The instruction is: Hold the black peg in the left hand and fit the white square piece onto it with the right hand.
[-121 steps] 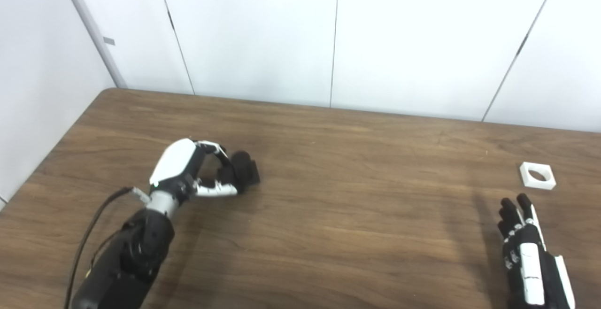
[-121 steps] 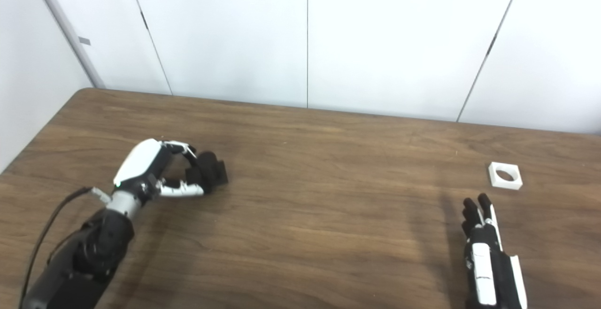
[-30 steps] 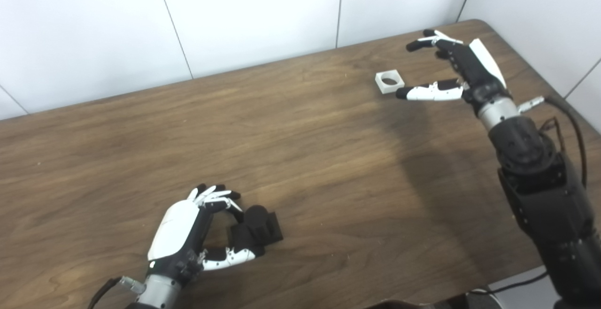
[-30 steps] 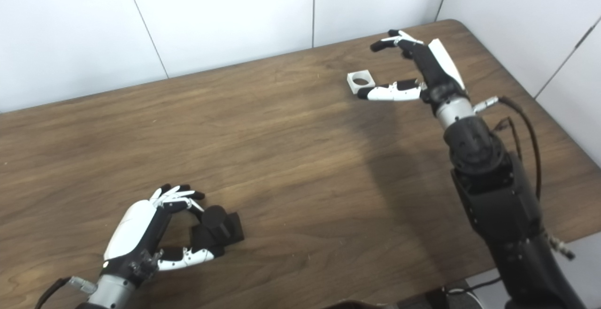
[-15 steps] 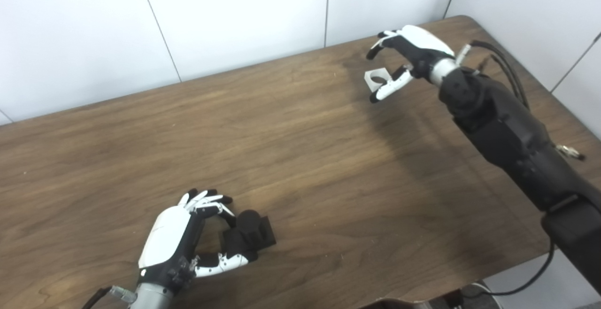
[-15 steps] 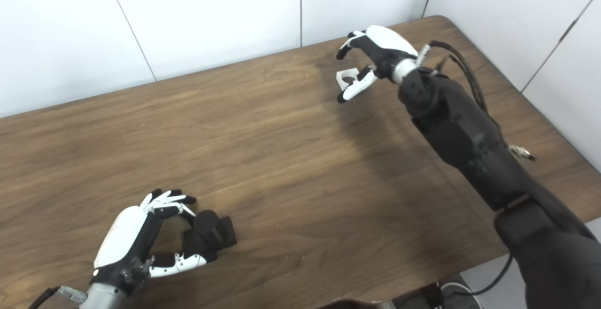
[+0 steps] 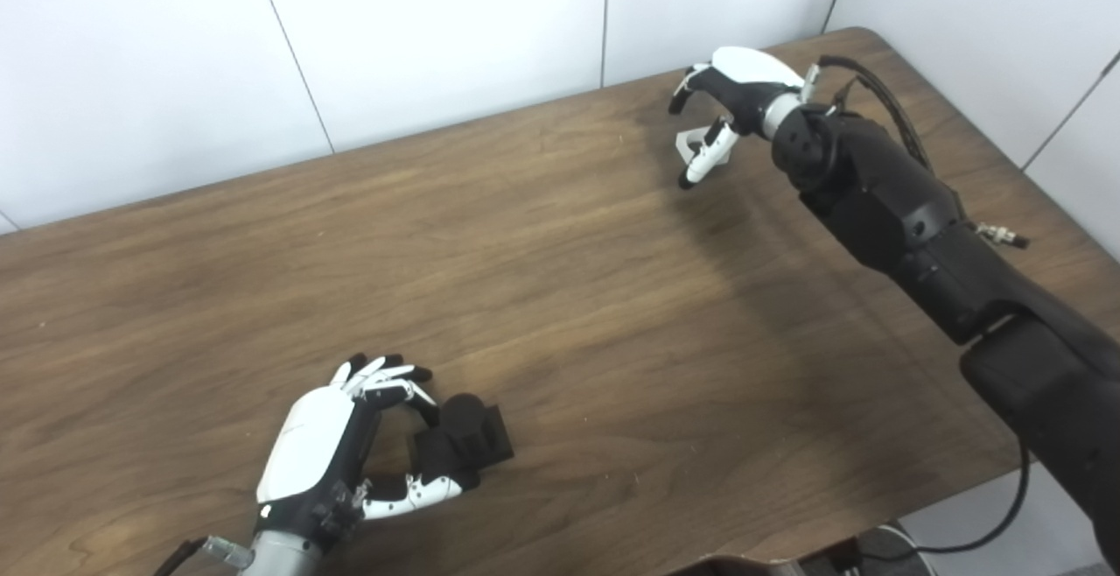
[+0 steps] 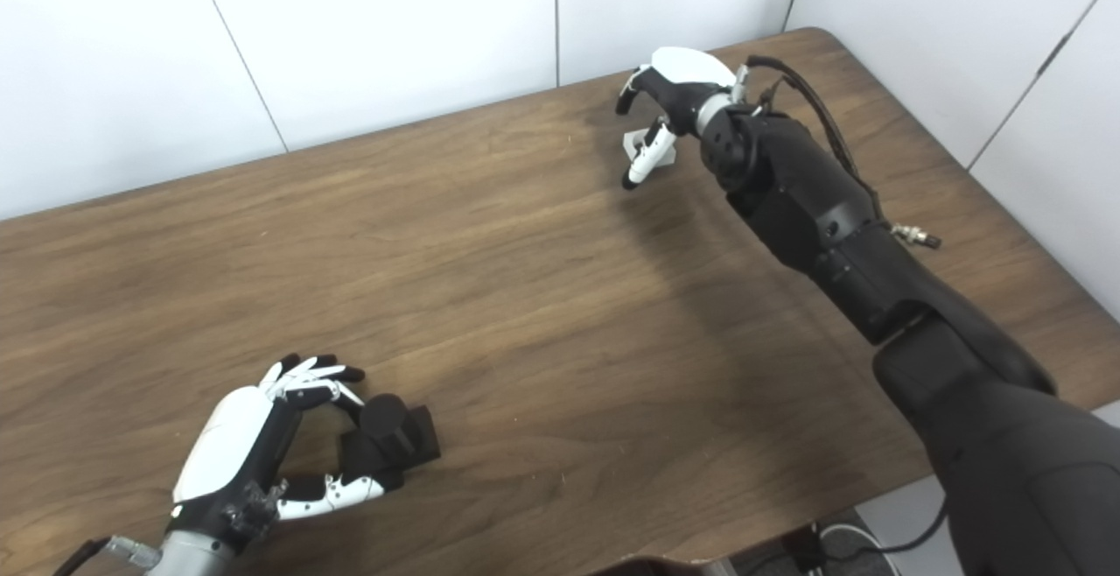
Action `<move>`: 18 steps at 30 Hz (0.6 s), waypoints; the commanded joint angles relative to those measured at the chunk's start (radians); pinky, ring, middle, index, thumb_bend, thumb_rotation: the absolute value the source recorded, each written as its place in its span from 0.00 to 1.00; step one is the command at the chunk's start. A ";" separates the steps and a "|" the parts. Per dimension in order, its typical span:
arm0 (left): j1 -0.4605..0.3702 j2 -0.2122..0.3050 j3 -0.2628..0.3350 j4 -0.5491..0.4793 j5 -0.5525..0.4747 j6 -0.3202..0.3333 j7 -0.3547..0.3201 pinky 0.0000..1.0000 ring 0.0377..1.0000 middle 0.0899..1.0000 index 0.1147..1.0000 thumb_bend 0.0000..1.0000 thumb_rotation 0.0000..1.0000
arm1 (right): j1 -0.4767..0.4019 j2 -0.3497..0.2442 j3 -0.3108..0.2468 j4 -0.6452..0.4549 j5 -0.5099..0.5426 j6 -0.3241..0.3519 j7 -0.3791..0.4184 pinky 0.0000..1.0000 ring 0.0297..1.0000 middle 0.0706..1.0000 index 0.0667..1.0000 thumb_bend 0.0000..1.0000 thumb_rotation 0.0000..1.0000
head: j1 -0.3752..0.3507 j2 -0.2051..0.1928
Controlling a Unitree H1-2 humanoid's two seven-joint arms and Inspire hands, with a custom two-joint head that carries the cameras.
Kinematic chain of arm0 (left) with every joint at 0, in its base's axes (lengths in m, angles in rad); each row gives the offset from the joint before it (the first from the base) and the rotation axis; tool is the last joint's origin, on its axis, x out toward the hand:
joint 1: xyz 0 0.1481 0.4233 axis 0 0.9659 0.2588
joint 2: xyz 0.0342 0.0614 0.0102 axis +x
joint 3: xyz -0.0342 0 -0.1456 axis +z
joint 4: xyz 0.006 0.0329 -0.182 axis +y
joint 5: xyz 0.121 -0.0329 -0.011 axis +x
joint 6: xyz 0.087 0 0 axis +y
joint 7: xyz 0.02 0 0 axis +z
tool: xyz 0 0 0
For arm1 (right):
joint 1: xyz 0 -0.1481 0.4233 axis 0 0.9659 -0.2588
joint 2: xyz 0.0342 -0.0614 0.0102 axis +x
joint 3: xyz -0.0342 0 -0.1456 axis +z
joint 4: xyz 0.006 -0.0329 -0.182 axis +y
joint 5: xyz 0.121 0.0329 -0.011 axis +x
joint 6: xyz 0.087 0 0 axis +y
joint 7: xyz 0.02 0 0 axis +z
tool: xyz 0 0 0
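Near the desk's (image 7: 560, 296) front edge, toward its left side, we see the left robot hand (image 7: 328, 458) curled loosely beside the black peg (image 7: 464, 446), which lies on the wood. The thumb reaches under the peg's near side and the fingers arch above it; we cannot tell whether they truly grip it. Far off, close to the back right corner, the right robot hand (image 8: 669, 103) arches over the white square piece (image 8: 647, 149), fingers and thumb spread to either side of it. The piece sits on the desk, partly hidden by the thumb.
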 commanded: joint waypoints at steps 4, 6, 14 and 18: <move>0.045 0.016 -0.030 0.006 -0.005 0.021 -0.083 1.00 0.87 0.77 0.42 0.52 0.05 | -0.081 -0.036 -0.006 0.010 -0.038 0.000 0.018 1.00 1.00 0.93 0.70 0.86 0.17 | -0.002 0.000; 0.045 0.017 -0.030 0.006 -0.006 0.019 -0.083 1.00 0.87 0.77 0.42 0.52 0.05 | -0.087 -0.040 -0.002 0.015 -0.047 -0.003 0.028 1.00 1.00 0.92 0.70 0.85 0.18 | -0.003 0.000; 0.044 0.016 -0.030 0.002 -0.008 0.023 -0.086 1.00 0.87 0.77 0.42 0.52 0.05 | -0.090 -0.050 -0.001 0.024 -0.066 -0.022 0.049 1.00 1.00 0.91 0.67 0.87 0.16 | -0.003 0.000; 0.044 0.016 -0.031 0.000 -0.006 0.023 -0.087 1.00 0.87 0.77 0.42 0.52 0.05 | -0.090 -0.060 0.000 0.019 -0.075 -0.002 0.077 1.00 0.99 0.91 0.67 0.85 0.16 | -0.004 0.002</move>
